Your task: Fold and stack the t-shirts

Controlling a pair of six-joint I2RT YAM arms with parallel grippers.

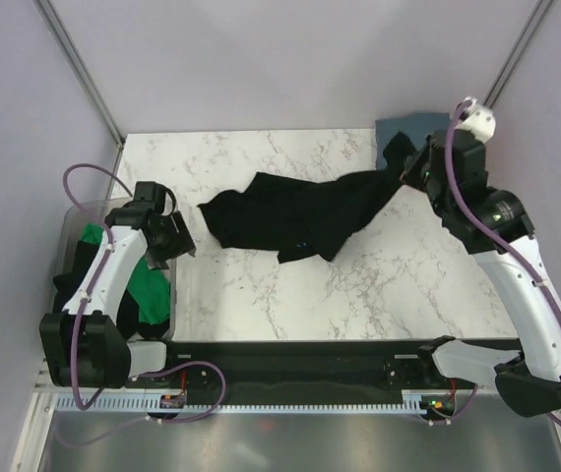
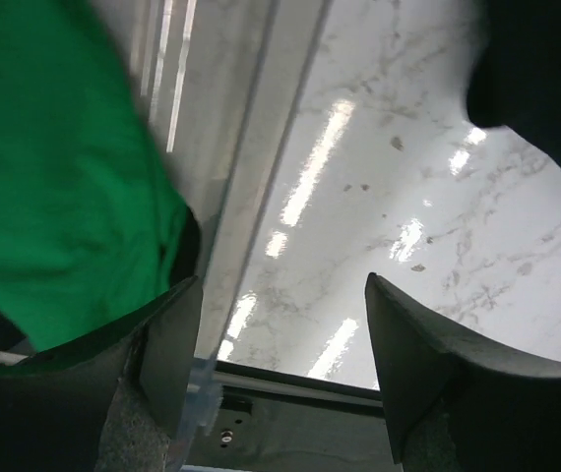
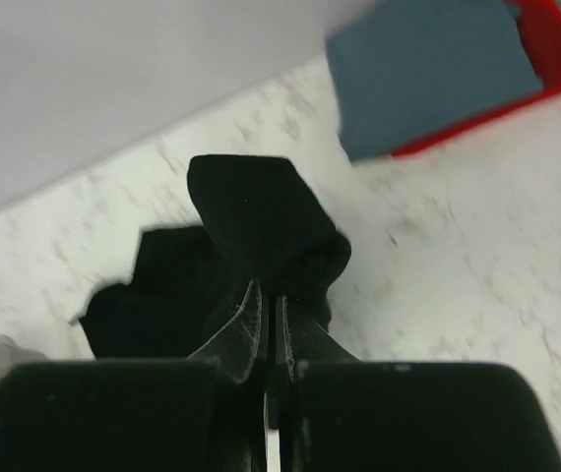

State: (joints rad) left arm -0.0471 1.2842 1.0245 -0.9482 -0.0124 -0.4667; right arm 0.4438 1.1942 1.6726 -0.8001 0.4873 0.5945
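marble table (image 1: 399, 285) holds black t-shirt (image 1: 300, 211), corner pinched by right gripper (image 3: 269, 310).

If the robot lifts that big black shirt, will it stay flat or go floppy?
Probably floppy: the black t-shirt lies rumpled and bunches where the right gripper pinches it. Most of it would likely sag and trail across the table. It seems light, since one small pinch holds up a fold.
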